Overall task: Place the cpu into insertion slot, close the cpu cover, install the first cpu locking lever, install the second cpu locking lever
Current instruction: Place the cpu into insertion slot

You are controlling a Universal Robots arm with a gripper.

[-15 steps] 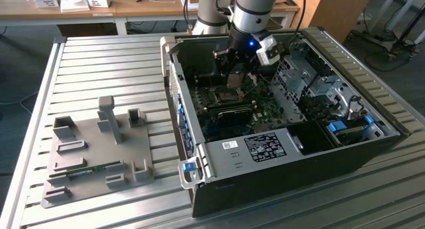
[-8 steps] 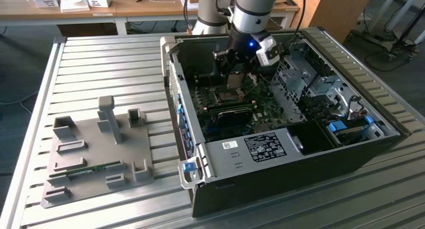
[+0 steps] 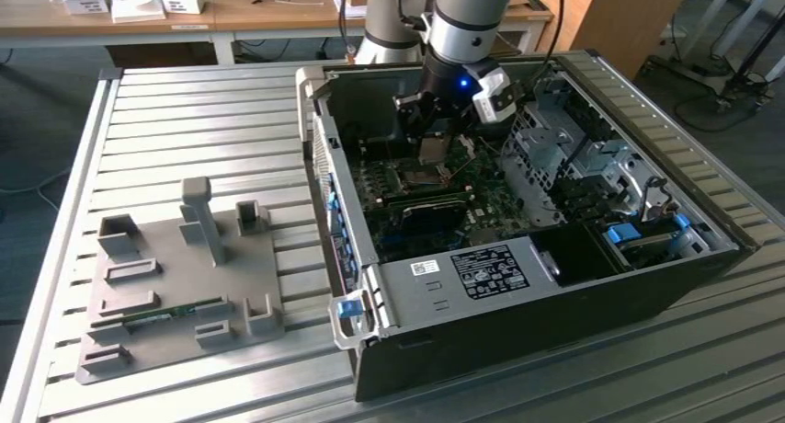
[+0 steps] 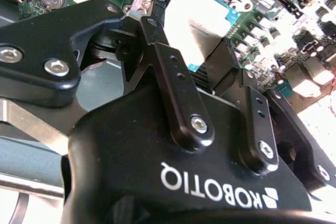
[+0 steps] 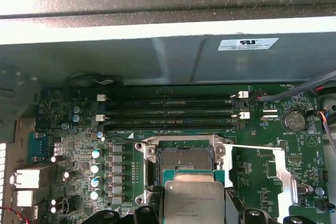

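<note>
Above the open socket point(image 5: 186, 157), the gripper point(image 5: 193, 205) clamps the cpu point(image 5: 193, 195), its flat square top silvery-grey.

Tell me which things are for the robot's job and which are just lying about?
For the job: the cpu, held by the gripper; the empty insertion slot.
Just lying about: the grey holder block beside the computer case; the memory sticks; the round battery.

cpu point(image 5: 194, 202) | flat square, silver-grey lid, green rim | lid up, about level | held by two opposite edges in gripper point(image 5: 193, 209) | hangs over one edge of socket point(image 5: 181, 162), not seated | socket open, uncovered, dark contact field bare inside metal frame
</note>
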